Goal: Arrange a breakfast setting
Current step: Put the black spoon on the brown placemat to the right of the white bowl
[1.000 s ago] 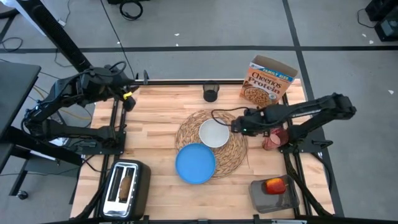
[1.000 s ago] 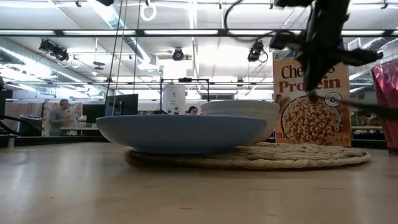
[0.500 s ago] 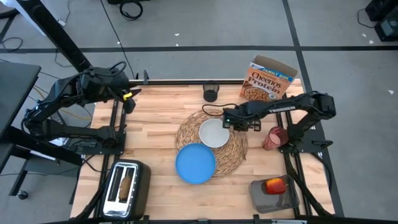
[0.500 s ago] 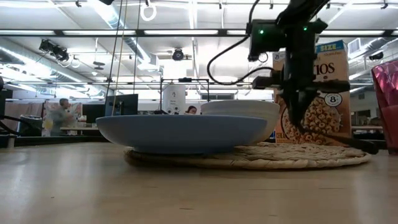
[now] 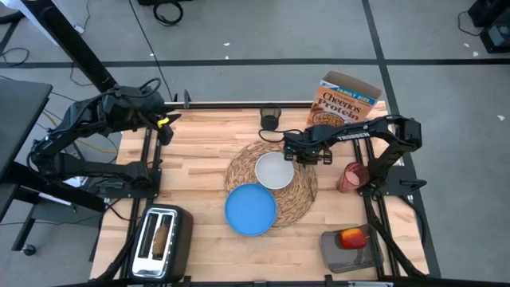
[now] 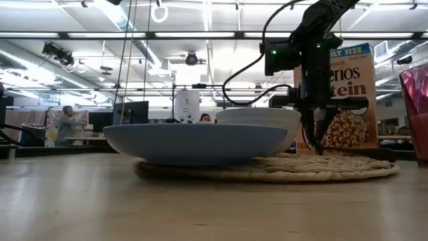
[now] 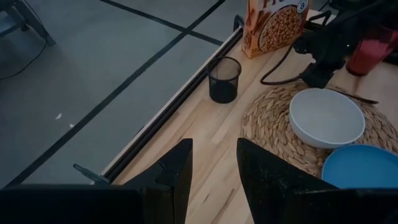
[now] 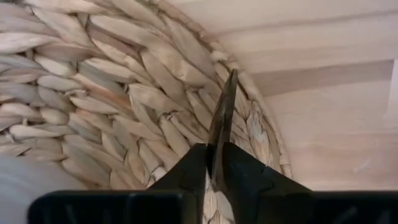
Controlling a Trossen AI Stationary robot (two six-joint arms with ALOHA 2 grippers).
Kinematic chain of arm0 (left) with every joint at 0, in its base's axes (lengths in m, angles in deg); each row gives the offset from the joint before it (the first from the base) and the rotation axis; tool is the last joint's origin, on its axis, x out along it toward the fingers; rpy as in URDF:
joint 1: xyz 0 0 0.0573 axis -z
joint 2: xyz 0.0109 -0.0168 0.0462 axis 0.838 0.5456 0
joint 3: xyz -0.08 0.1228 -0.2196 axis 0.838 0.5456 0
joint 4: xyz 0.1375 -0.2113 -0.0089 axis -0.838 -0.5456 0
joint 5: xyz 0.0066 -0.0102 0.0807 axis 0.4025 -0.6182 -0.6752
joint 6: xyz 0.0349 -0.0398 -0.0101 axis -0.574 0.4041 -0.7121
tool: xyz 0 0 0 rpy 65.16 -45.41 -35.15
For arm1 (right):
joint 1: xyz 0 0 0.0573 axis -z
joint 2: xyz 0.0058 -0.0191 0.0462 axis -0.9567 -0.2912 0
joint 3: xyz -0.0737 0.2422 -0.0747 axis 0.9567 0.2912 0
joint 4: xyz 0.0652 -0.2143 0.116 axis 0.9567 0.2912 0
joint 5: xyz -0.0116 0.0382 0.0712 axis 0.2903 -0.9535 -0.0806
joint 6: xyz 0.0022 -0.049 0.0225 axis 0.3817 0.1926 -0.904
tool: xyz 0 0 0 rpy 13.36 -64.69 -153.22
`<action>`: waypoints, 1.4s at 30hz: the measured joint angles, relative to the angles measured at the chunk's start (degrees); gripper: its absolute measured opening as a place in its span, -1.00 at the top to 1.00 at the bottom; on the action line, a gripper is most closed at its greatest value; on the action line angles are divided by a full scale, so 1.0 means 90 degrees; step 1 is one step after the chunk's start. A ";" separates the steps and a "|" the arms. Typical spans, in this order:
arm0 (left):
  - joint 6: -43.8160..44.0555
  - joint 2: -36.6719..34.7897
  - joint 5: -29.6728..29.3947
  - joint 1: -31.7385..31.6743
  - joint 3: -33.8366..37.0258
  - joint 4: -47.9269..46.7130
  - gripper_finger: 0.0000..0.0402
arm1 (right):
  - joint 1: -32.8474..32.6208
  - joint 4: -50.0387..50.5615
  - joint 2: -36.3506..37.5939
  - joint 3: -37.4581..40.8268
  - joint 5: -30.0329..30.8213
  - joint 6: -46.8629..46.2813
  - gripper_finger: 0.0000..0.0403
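My right gripper [image 5: 305, 153] stands over the far right part of the round straw placemat [image 5: 299, 195], beside the white bowl [image 5: 274, 171], opening around the metal spoon [image 8: 222, 118]. The spoon also shows low along the mat in the low view [image 6: 371, 152]. The blue plate [image 5: 250, 210] rests on the mat's near left edge. The red cup [image 5: 351, 177] stands right of the mat. The Cheerios box [image 5: 343, 104] stands at the far right. The apple [image 5: 351, 237] lies on a grey tray. The toast slice [image 5: 162, 237] sits in the toaster. My left gripper [image 7: 214, 168] is open at the far left. My right gripper has one end of the spoon [image 8: 217, 146] between its two fingers, which point down from above. The spoon shows edge-on and runs away from the fingers over the placemat's right part toward its rim. Its free end [image 7: 367, 98] lies on or just above the mat; I cannot tell which.
A small black holder cup [image 5: 270, 119] stands at the far edge, behind the mat. The silver toaster [image 5: 162, 239] stands at the near left corner. The grey tray [image 5: 351, 251] lies at the near right. Bare wood shows left of the mat.
My right gripper has gone from beside the red cup toward the table's left and far edge, to the mat's far right part beside the bowl, carrying the spoon. The spoon's free end has tipped down from level to low along the mat.
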 joint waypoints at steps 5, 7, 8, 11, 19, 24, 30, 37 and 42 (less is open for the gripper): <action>-0.0007 0.0000 0.0000 0.0000 0.0000 -0.0002 0.34 | 0.0087 -0.0107 0.0035 0.0000 -0.0054 0.0258 0.52; -0.0008 0.0000 -0.0001 0.0000 0.0000 -0.0002 0.34 | 0.0121 -0.0128 0.0069 0.0000 -0.0062 0.0384 0.46; -0.0012 0.0000 0.0000 0.0000 0.0000 -0.0002 0.34 | 0.0143 -0.0128 0.0098 0.0000 -0.0066 0.0516 0.44; -0.0013 -0.0003 0.0000 0.0000 0.0000 -0.0021 0.34 | 0.0149 -0.0122 0.0306 0.0000 -0.0019 0.1229 0.35; 0.0113 -0.0032 -0.0002 0.0000 0.0000 -0.0100 0.34 | -0.0386 0.0326 0.0529 0.0002 -0.0332 0.3202 0.25; 0.0206 -0.0030 -0.0001 0.0000 0.0000 -0.0097 0.34 | -0.0813 -0.0144 0.0529 0.0187 -0.0210 0.3459 0.25; 0.0293 -0.0029 -0.0002 0.0000 0.0000 -0.0044 0.34 | -0.0867 -0.0971 0.0529 0.0784 -0.0329 0.3264 0.25; 0.0290 -0.0027 -0.0005 0.0000 0.0000 -0.0033 0.34 | -0.0926 -0.1483 0.0471 0.1102 -0.0251 0.3195 0.30; 0.0286 -0.0027 -0.0007 0.0002 0.0000 -0.0023 0.34 | -0.0984 -0.1378 0.0239 0.1099 -0.0185 0.3104 0.37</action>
